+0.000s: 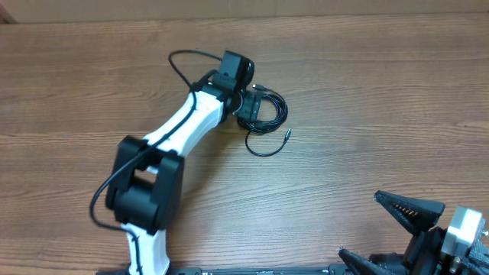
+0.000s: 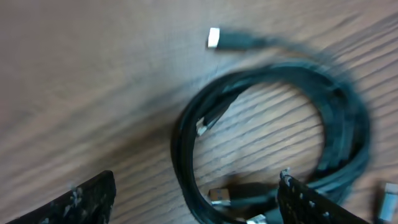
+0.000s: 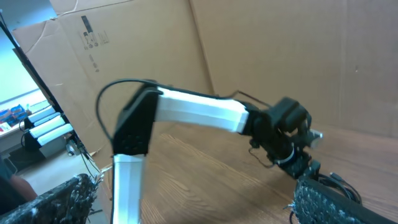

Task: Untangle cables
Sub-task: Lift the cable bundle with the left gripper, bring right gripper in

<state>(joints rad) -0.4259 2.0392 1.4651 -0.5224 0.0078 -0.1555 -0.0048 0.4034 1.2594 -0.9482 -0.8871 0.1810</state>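
Several thin black cables [image 1: 269, 114] with metal-tipped plugs lay coiled just one o'clock of centre on the wooden table [image 1: 367, 92], directly beneath the left gripper [image 2: 198, 196], its jaws spread wide, while the right gripper [image 1: 390, 235] gaped well apart at four o'clock.

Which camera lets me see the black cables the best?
The left wrist camera. The cables fill the picture there, so you can see the coil and the metal plug tips, though blurry. The overhead camera shows them as a small coil, and the right wrist camera catches only a bit at the bottom edge.
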